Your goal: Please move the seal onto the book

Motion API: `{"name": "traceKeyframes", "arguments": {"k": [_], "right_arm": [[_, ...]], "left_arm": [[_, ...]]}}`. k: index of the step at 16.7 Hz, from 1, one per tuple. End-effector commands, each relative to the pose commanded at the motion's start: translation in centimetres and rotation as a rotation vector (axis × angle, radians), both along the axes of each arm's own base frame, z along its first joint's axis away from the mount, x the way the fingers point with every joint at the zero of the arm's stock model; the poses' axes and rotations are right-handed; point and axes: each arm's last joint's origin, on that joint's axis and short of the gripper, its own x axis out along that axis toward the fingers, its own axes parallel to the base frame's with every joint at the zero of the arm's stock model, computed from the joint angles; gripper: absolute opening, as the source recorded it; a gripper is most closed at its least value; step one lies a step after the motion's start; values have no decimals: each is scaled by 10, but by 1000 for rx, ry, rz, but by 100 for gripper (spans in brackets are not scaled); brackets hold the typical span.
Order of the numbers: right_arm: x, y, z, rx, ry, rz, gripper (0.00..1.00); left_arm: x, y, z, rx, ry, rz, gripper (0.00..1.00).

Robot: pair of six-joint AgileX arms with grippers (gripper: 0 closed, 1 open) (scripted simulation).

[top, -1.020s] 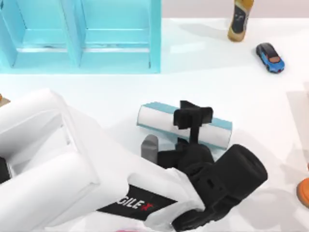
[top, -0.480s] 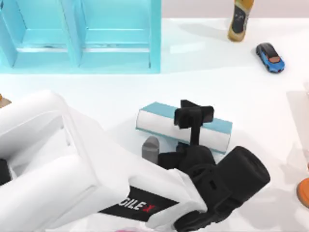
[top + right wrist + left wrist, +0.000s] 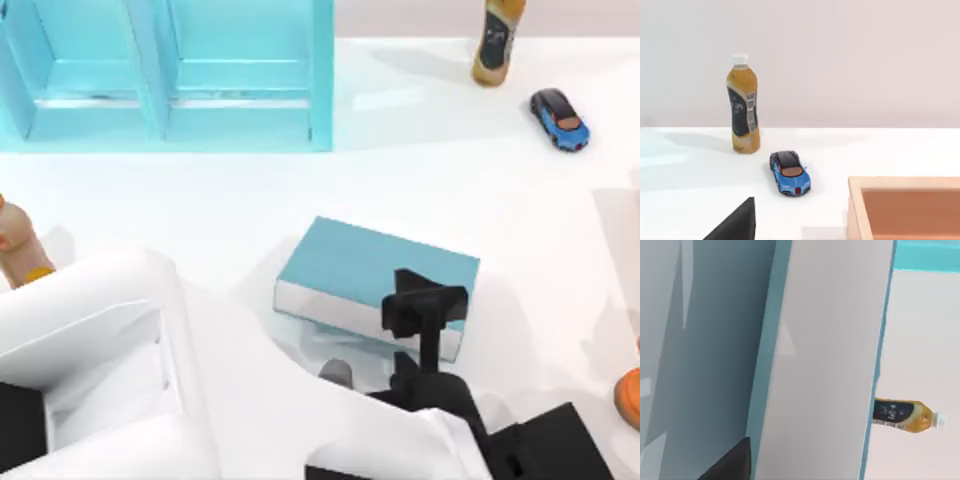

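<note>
- Book (image 3: 360,265): a flat rectangular slab with a smooth, plain teal cover and white page edges. It lay near the middle of the white tabletop (image 3: 300,185), turned slightly askew.
- Left tool (image 3: 425,303): matte black and blocky, on the end of a bulky, glossy white AgileX arm that reached in from the near left. It hung over the book's near right corner, overlapping the cover and the white page edge. Whether it was spread or pressed together could not be told.
- Shelf unit (image 3: 165,75): large, light blue and boxy, with upright dividers, at the far left of the tabletop and well apart from the book.
- Bottle (image 3: 497,40): slim, rounded plastic holding amber drink, with a dark label. It stood upright at the far edge, to the right of the shelf unit.
- Toy car (image 3: 560,118): small, shiny blue with a darker roof, near the bottle on its right.
- Right arm: parked at the right. Its wrist view faced the bottle (image 3: 743,105), the toy car (image 3: 789,172) and a pale wooden box (image 3: 905,182) with an orange-brown inside. The state of its tool could not be told.
</note>
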Motion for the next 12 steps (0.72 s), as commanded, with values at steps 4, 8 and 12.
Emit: {"name": "traceKeyframes", "arguments": {"k": [4, 8, 12], "right_arm": [[0, 0, 0, 0, 0, 0, 100], [0, 0, 0, 0, 0, 0, 100], [0, 0, 0, 0, 0, 0, 100]], "left_arm": [[-39, 5, 0, 28, 7, 1, 100], [-70, 15, 7, 63, -11, -7, 100], [-87, 21, 14, 68, -32, -18, 100]]}}
